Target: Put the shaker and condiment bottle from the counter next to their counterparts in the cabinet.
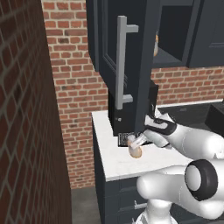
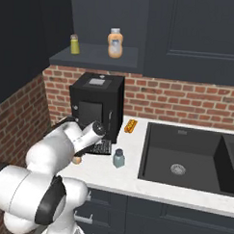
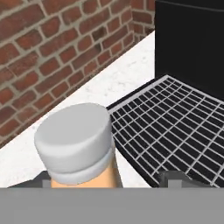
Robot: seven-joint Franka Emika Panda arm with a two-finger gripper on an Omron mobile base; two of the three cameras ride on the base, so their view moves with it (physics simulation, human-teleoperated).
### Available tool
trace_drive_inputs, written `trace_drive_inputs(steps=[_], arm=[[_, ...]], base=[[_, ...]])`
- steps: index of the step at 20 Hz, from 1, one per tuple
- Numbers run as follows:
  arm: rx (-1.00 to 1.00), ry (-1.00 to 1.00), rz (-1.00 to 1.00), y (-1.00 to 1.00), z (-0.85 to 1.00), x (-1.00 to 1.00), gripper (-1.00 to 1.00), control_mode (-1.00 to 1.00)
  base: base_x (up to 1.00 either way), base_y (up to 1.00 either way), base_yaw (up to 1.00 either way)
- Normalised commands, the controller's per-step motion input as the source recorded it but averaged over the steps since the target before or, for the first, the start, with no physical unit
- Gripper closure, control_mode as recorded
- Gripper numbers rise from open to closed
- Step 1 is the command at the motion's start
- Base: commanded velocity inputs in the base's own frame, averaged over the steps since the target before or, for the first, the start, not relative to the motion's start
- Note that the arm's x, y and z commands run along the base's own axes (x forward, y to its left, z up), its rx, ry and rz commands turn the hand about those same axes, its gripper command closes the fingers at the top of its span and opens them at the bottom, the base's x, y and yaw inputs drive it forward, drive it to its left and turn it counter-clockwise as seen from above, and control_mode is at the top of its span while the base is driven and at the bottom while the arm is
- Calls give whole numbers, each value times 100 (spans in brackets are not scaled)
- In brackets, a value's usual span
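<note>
Now the condiment bottle sits between the tool fingertips.

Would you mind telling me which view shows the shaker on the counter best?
The right base view: the shaker stands whole and unobstructed on the counter, beside the sink. The left base view has the arm across that spot, and the hand view looks at the condiment bottle.

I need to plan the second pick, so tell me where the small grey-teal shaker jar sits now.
In the right base view, the small grey-teal shaker jar with a dark cap stands upright on the white stone counter, between the black coffee machine's grid tray and the dark sink.
</note>
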Motion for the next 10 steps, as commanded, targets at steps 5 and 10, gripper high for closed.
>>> trace_drive_inputs(steps=[5, 10], arm=[[-6, 11, 8, 62, -28, 10, 100, -100], [0, -10, 1, 8, -8, -17, 100, -100]], base=[[0, 0, 0], [0, 0, 0]])
